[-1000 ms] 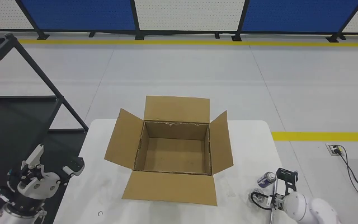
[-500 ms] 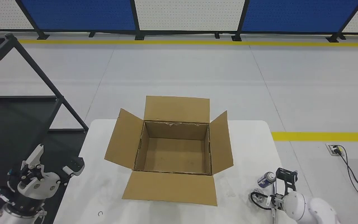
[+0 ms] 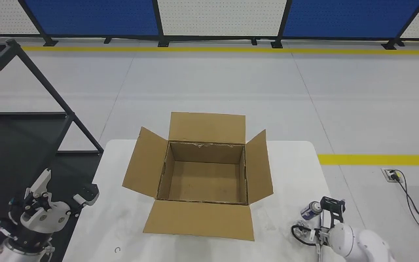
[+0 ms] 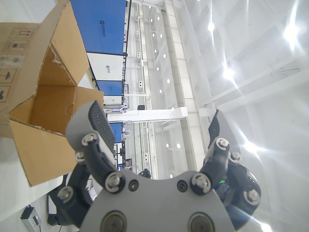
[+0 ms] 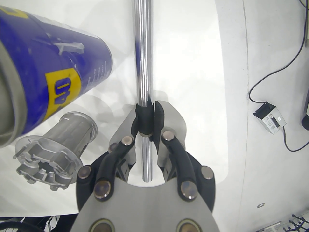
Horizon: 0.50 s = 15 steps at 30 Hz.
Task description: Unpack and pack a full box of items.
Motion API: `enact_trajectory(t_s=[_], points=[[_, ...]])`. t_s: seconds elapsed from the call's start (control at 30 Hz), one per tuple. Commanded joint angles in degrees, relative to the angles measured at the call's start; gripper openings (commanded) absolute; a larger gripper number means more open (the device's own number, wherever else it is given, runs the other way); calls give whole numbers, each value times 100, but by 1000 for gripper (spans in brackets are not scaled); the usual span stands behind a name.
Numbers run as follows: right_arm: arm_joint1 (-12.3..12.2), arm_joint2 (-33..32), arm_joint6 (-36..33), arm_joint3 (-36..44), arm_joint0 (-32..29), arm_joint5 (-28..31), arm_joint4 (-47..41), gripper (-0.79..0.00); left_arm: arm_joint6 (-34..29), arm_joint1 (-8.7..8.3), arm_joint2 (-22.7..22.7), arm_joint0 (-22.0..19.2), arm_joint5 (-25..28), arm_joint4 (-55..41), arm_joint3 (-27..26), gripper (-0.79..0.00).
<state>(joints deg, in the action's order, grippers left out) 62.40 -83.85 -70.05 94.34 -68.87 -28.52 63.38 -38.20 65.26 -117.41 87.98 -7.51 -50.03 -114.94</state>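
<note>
The open cardboard box (image 3: 204,180) stands in the middle of the white table (image 3: 288,157), flaps spread, with nothing visible inside; its flaps and inner wall (image 4: 48,97) also show beside my left gripper. My left gripper (image 3: 63,188) (image 4: 159,124) is by the table's near left corner, pointing up, open and holding nothing. At the near right corner my right gripper (image 3: 322,230) (image 5: 147,119) is closing on a thin chrome rod (image 5: 143,49). Beside it are a blue and yellow spray can (image 5: 55,73) (image 3: 311,209) and a ribbed metal hub (image 5: 55,150) (image 3: 301,232).
A black metal frame (image 3: 39,85) stands left of the table. The table's rounded right edge (image 5: 222,97) runs close to the right gripper, with cables and a power adapter (image 5: 269,118) on the floor beyond. Blue partition panels (image 3: 91,16) line the far side.
The right gripper has closed further around the rod. The left arm and the box have not moved.
</note>
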Motion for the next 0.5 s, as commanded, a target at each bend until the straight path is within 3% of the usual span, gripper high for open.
enact_trajectory(t_s=[0.0,0.23,0.47], points=[[5,-1,15,-35,14,-2,2,-785,-1,0,0,0,0,0,0,0],[8,-224,88,-14,-27,0,-183,-785,-1,0,0,0,0,0,0,0],[-45,-956,238,532,-395,181,-599,-785,-1,0,0,0,0,0,0,0]])
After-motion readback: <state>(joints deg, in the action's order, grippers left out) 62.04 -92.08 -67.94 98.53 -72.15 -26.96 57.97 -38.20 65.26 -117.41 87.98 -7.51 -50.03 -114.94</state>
